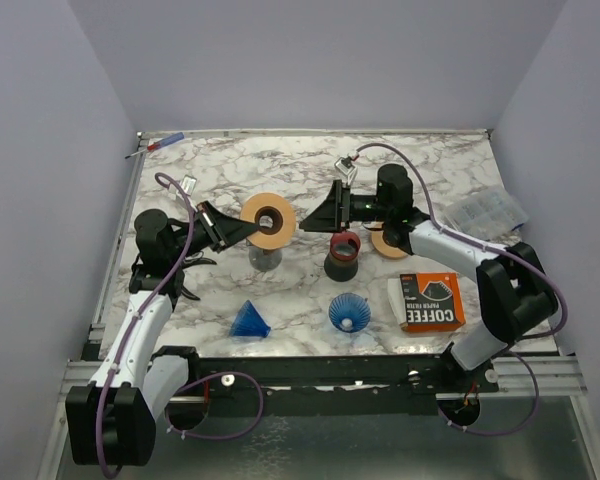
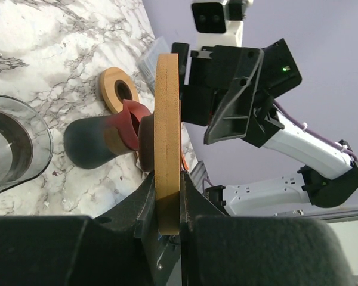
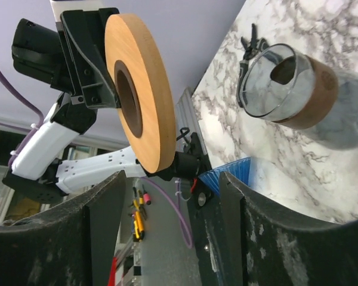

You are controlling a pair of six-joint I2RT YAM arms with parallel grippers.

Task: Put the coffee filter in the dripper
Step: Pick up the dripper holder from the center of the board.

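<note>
Marble worktop (image 1: 310, 170), lilac walls: wooden ring (image 1: 268, 220) held up between two arms.
Left gripper (image 1: 230, 228) is clamped on the ring's rim, holding it flat beside the glass carafe (image 1: 265, 255), left of the worktop's middle. Right gripper (image 1: 325, 215) faces the ring, jaws wide apart and touching nothing. The red-and-black dripper (image 1: 342, 255) stands mid-worktop; the coffee filter box (image 1: 430, 300) lies near the front edge, toward the right corner, well apart from both grippers.

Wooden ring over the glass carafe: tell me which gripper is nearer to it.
Left. The left gripper is clamped on the wooden ring's edge; the right gripper faces it from the other side, jaws open, not gripping it.
</note>
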